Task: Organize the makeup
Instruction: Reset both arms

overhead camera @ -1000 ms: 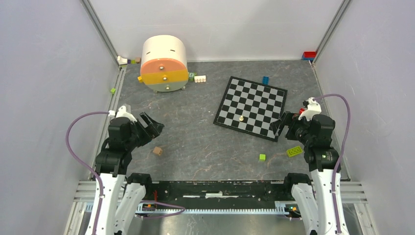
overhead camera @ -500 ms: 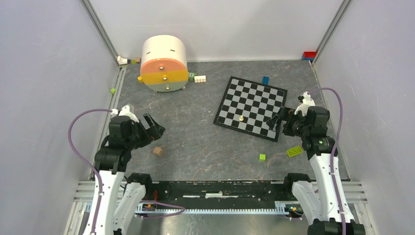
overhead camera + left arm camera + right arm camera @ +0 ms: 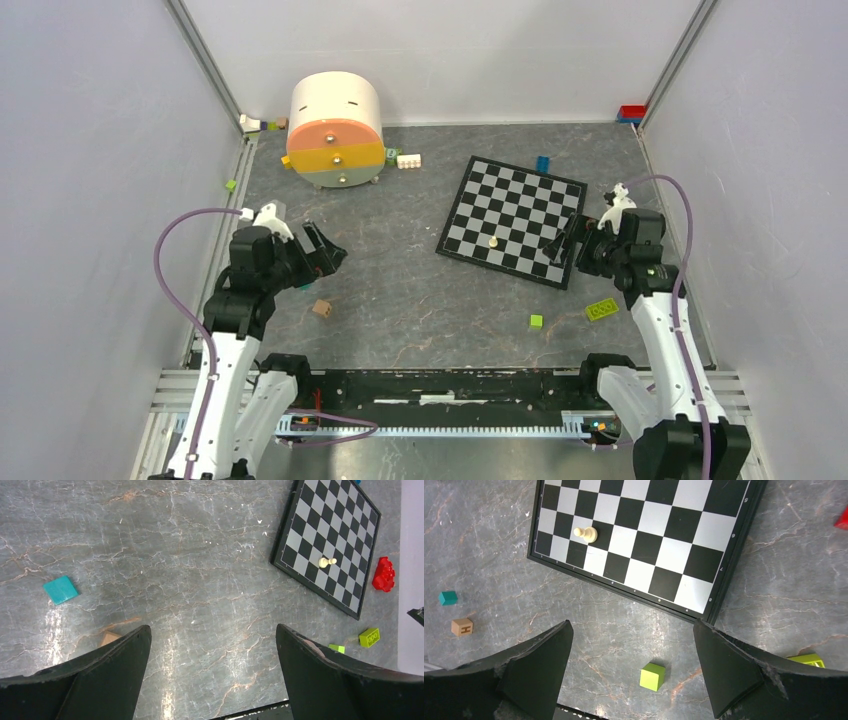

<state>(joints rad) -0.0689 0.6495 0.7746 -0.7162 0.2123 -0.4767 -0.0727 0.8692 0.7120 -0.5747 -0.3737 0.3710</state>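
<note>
No makeup shows in any view. My left gripper [image 3: 322, 250] hangs over the left middle of the dark stone table [image 3: 400, 270], jaws wide open and empty; in its wrist view [image 3: 212, 627] only bare table lies between the fingers. My right gripper [image 3: 568, 243] hovers at the near right corner of the chessboard [image 3: 513, 217], also wide open and empty. Its wrist view [image 3: 631, 622] shows a green cube [image 3: 653, 676] on the table below the gap.
A round cream drawer unit [image 3: 335, 130] with orange and yellow fronts stands at the back left. A white pawn [image 3: 493, 241] stands on the chessboard. A wooden cube [image 3: 321, 308], a green brick [image 3: 601, 310], a teal cube [image 3: 60, 589] and a red toy [image 3: 383, 574] lie scattered.
The left arm has reached forward and to the right, its jaws spreading wider. The right arm has shifted back and left toward the chessboard corner, still open.
</note>
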